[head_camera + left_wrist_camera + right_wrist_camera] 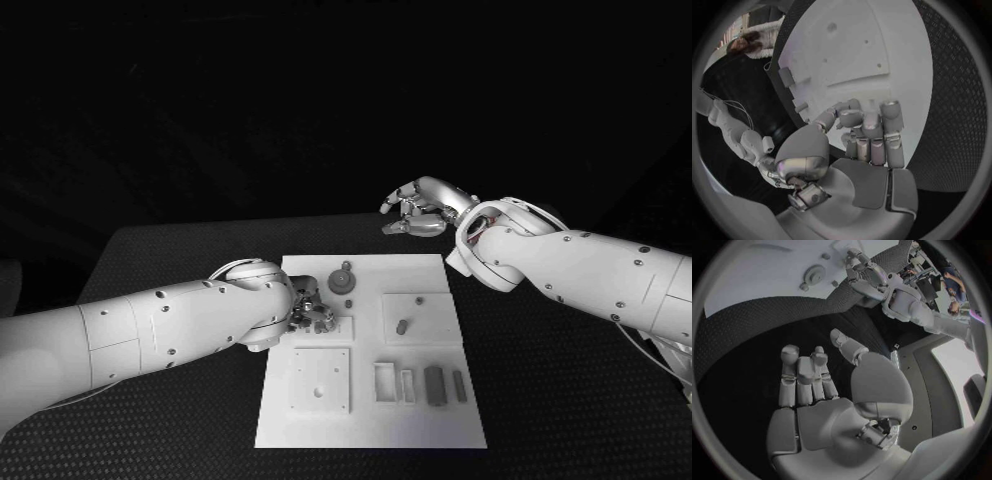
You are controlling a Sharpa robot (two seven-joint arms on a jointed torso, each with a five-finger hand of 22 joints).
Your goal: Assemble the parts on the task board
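Parts lie grey on the white task board (433,420) in the middle of the black desk (562,400). At the left of the head frame, the left arm (130,335) reaches in and its left hand (312,312) sits over the board's left edge, just beside a square plate (320,380) below it. In the left wrist view that hand (864,137) has its fingers curled in above the board; whether they hold anything I cannot tell. Near the board's upper middle is a round gear-like part (343,279), with a second square plate (414,316) carrying a small peg to its right. Lower right lie two open rectangular frames and two bars (444,385). At the upper right, the right hand (421,210) hovers over the desk beyond the board's far edge, fingers spread and holding nothing, as the right wrist view (817,385) confirms.
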